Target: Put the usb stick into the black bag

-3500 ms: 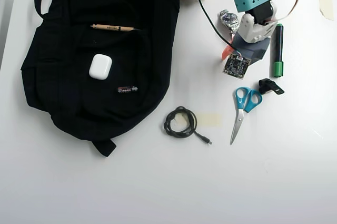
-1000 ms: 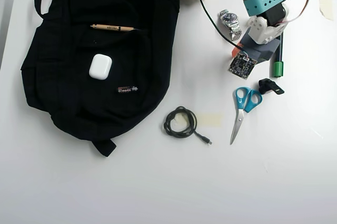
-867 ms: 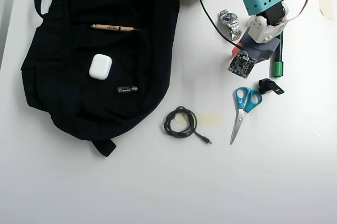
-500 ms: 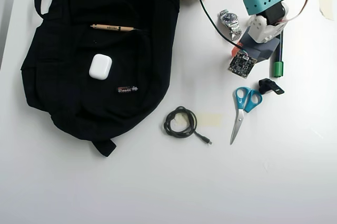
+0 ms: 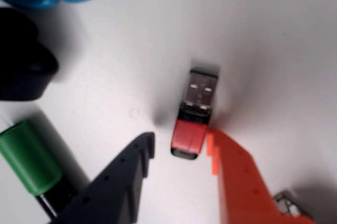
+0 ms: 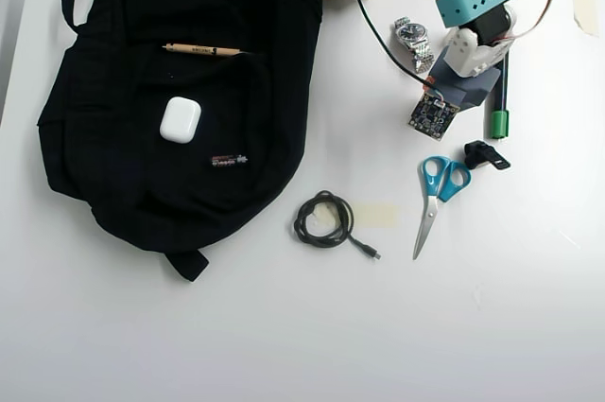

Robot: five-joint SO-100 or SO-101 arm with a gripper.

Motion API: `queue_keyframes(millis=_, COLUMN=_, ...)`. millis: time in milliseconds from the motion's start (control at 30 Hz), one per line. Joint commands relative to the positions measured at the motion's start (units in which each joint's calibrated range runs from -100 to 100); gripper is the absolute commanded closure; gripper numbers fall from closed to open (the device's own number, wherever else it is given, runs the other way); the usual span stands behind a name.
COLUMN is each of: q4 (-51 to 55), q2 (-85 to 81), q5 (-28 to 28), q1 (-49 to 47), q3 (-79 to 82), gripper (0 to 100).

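The usb stick point(image 5: 192, 113) is showing a shiny bare-metal plug and a glossy red plastic body, lying on a smooth, matt white table point(image 5: 284, 34). The gripper point(image 5: 181, 153) fingers are looking like matt moulded plastic, one dark point(image 5: 124, 182), one orange point(image 5: 239, 182). The black bag point(image 6: 142, 137) is reading as soft, dull woven cloth, while the scissors point(image 6: 437, 189) are pairing glossy blue plastic handles with bright steel blades.

No legible text, brand, number or sign in either view. Faint dark print along the pencil point(image 6: 201, 49) lying on the black bag point(image 6: 113, 166), too small to read. Red-patterned label on the small battery point(image 6: 229, 161), characters not resolvable. Dark band on the usb stick point(image 5: 192, 113) in the wrist view blurred, no lettering made out.
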Motion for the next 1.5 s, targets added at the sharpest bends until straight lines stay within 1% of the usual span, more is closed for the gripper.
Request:
queue_keyframes(millis=0, q4=-0.4, q2=0.4, q5=0.3, q1=-0.2, q3=0.1, gripper=88)
queue_keyframes(millis=467, q4=-0.5, q2=0.5, q5=0.3, q1=0.0, q3=0.1, gripper=88)
queue_keyframes(millis=633, q4=-0.5, q2=0.5, q5=0.3, q1=-0.2, q3=-0.1, gripper=94)
queue_keyframes(millis=767, q4=-0.6, q2=0.4, q5=0.3, q1=-0.2, q3=-0.1, gripper=97)
queue_keyframes(millis=1367, q4=-0.5, q2=-0.7, q5=0.5, q1=0.1, q3=-0.2, gripper=97)
queue_keyframes(millis=1467, q4=0.0, q2=-0.8, q5=1.9, q1=0.4, q3=-0.8, gripper=97)
